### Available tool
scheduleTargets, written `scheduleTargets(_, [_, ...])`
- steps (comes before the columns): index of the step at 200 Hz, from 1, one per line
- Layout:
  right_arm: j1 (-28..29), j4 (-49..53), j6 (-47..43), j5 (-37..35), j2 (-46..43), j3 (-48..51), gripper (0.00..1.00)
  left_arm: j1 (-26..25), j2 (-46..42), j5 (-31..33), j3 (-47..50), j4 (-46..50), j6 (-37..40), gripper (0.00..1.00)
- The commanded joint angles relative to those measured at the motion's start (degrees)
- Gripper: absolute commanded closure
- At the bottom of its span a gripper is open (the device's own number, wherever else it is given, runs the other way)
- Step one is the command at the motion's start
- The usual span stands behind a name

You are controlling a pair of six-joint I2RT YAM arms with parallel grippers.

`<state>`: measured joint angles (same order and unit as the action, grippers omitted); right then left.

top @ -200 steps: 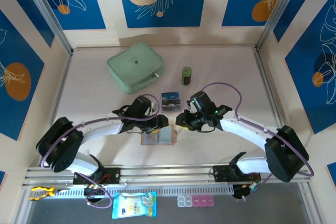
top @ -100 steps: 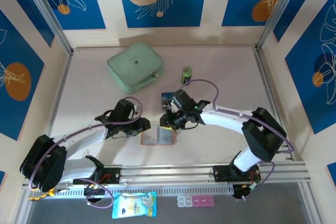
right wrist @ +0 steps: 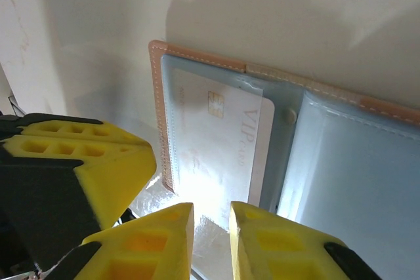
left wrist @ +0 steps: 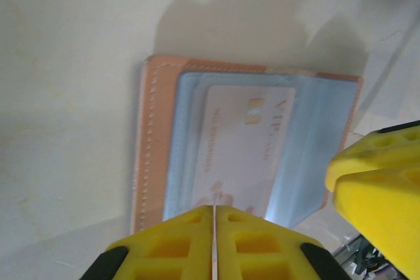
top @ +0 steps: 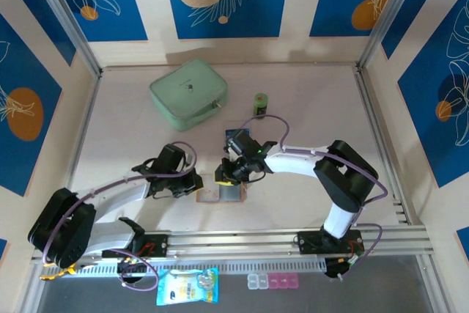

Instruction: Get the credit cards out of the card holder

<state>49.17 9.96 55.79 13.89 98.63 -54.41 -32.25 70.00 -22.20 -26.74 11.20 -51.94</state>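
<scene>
At the left gripper (left wrist: pixel 214 218): pressed together, with the open card holder (left wrist: pixel 152 142) lying flat just ahead of the tips. In its translucent pocket, a white VIP card (left wrist: pixel 239 142): light, stiff, slick, best pinched by an exposed edge. At the right gripper (right wrist: pixel 211 211): narrowly spread, close over the card's near end, possibly touching it.

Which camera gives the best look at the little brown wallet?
The right wrist view: the open card holder is close and sharp, with its stitching, snap and VIP card clear. The left wrist view shows it blurrier, and the top view shows it tiny.
</scene>
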Motion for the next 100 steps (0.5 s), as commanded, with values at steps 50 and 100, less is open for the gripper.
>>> scheduleTargets(50, [0.92, -1.93, 0.89, 1.84, 3.24, -0.78, 0.77, 0.82, 1.98, -0.56, 2.13, -2.4, 1.39, 0.91])
scheduleTargets(100, [1.08, -2.13, 0.96, 1.8, 4.69, -0.7, 0.77, 0.95, 1.99, -0.37, 2.62, -2.19, 1.14, 0.91])
